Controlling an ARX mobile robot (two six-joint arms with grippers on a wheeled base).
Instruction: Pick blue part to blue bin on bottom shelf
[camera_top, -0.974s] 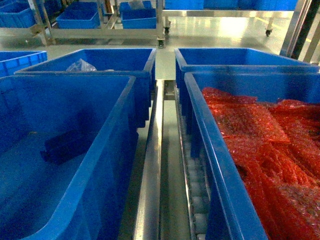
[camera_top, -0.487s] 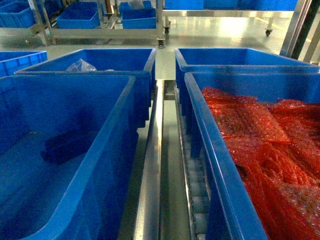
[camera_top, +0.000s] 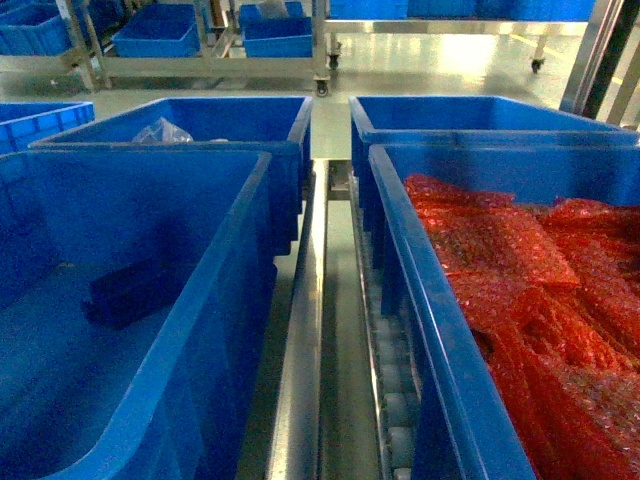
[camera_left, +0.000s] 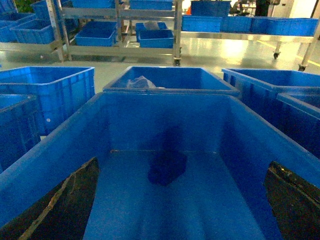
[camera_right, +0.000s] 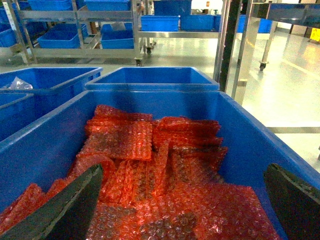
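Left claw (camera_left: 182, 200) hangs wide open and empty over the blue bin (camera_left: 60, 150); right claw (camera_right: 182, 200), likewise open, over red bubble-wrap bags (camera_right: 150, 165). Farther in, the blue part (camera_left: 167, 167) lies on the bin floor. Risk: dark blue-on-blue contrast may misplace a grasp.

Black, scuffed fingers (camera_left: 60, 210) on left gripper; right fingers (camera_right: 65, 210) plain black

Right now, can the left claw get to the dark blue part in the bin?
Probably yes. The left claw is open above the bin, and nothing sits between it and the part.
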